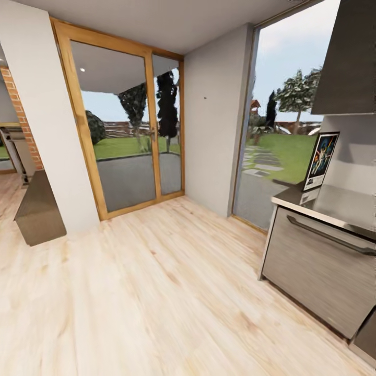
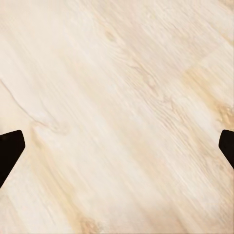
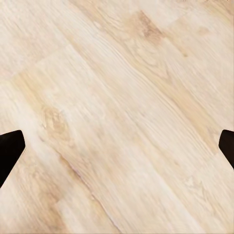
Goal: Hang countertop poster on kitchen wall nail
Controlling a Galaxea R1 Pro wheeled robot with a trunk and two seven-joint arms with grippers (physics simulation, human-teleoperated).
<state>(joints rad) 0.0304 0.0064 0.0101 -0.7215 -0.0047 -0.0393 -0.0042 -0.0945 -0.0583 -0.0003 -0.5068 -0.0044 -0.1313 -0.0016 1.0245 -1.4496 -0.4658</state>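
Nearest is the pale wood floor (image 1: 156,292), which runs under both wrist cameras. The left end effector (image 2: 117,146) hangs over bare planks with its dark fingertips (image 2: 10,148) spread wide to the picture's edges, nothing between them; the right end effector (image 3: 117,146) is likewise wide and empty above the floor.

Farther on, the kitchen countertop (image 1: 339,206) is a glossy grey surface with a light edge, set over a grey cabinet front (image 1: 318,271) carrying a long dark bar handle (image 1: 329,235). The poster (image 1: 320,161) stands upright at the far end of that surface, tilted back against the wall behind the countertop, its foot on the steel. It looks thin, stiff and light (a framed sheet, I judge, that would slip easily on the polished top), so a pinch on the black frame along one long side, clear of the artwork, seems the safest hold. No containers are visible.

Beyond the countertop, past the tall window, one of the wall nails (image 1: 204,97) shows as a dark speck high on the light-grey wall (image 1: 209,156), beside the wood-framed glass door (image 1: 130,136).
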